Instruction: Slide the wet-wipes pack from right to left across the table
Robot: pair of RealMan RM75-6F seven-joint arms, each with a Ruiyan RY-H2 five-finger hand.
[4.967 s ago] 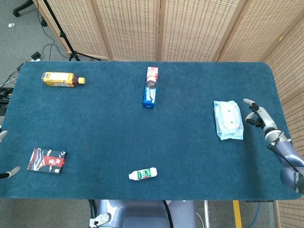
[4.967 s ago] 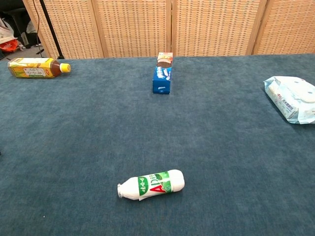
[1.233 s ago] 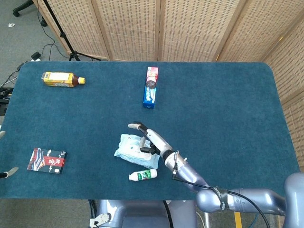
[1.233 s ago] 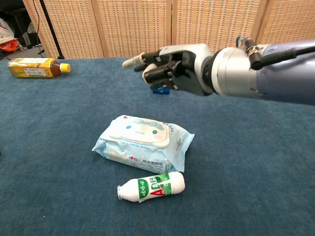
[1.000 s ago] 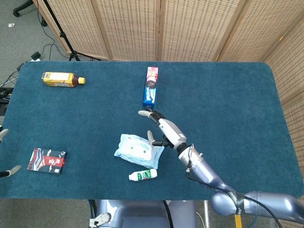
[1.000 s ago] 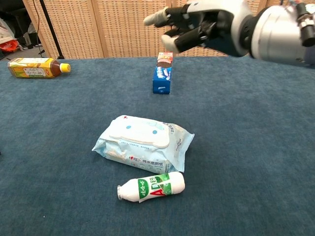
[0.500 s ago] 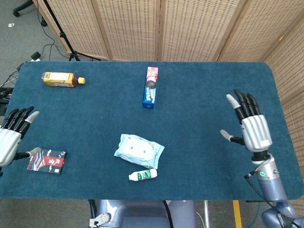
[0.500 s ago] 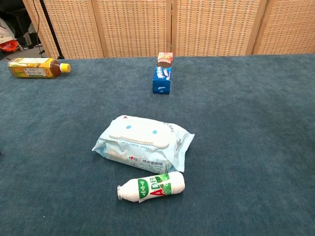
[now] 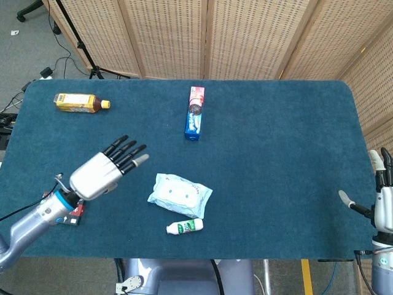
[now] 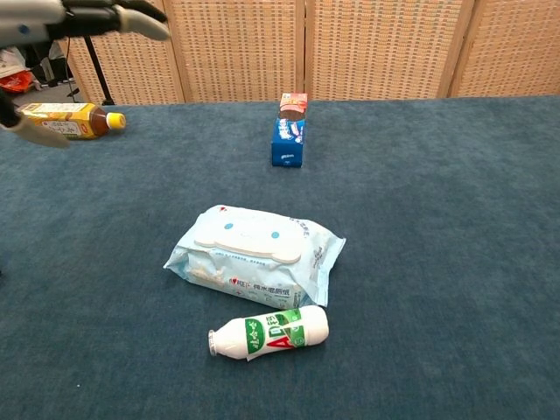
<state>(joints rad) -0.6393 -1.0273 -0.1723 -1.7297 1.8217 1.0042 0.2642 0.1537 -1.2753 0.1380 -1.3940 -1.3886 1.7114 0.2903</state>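
The pale blue wet-wipes pack lies flat near the table's front middle, with no hand touching it. My left hand hovers to its left with fingers spread toward the pack and holds nothing; the chest view catches only its fingertips at the top left corner. My right hand is at the table's far right edge, open and empty, well away from the pack.
A small white bottle with a green label lies just in front of the pack. A blue biscuit box sits at the back middle, a yellow tea bottle at the back left, a dark card box under my left arm.
My left hand has swung in from the table's left edge toward the pack. My right hand has drawn back and up to the far right edge. The pack has moved from the table's right side to the front middle.
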